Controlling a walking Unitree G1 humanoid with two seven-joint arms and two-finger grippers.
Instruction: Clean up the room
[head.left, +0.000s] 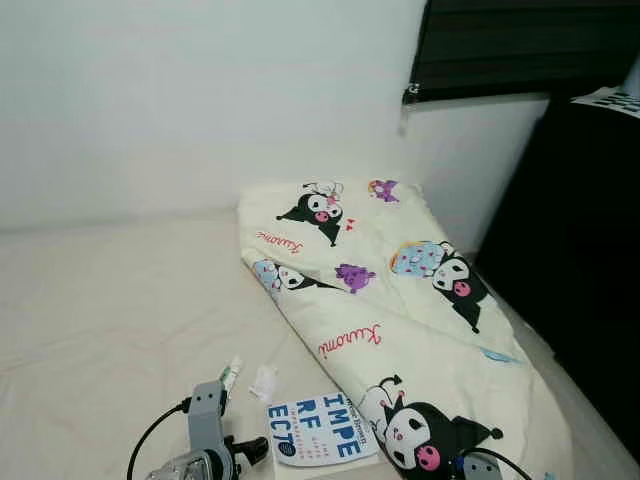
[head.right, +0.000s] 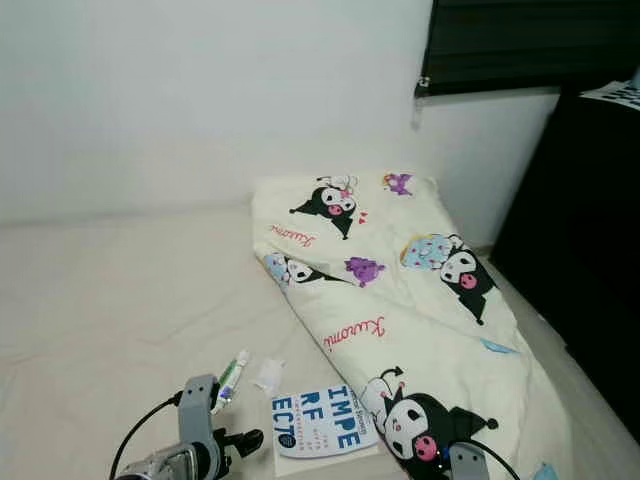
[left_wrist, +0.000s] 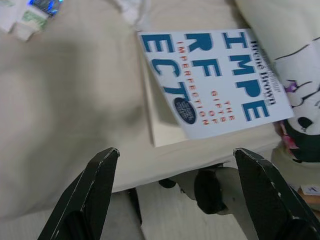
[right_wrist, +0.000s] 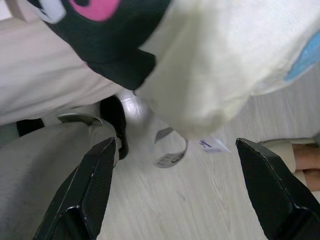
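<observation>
Left end effector (left_wrist: 175, 190) hangs wide open and empty just off the bed edge, near the white paperback book with blue lettering (head.left: 318, 428). Right end effector (right_wrist: 175, 190), also spread empty, could snag the overhanging cream cartoon-print quilt (head.left: 400, 300).

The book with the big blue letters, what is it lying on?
The book lies flat on the cream bed sheet, its right edge touching the folded cartoon blanket. Whatever may lie beneath the book is hidden by its cover.
</observation>
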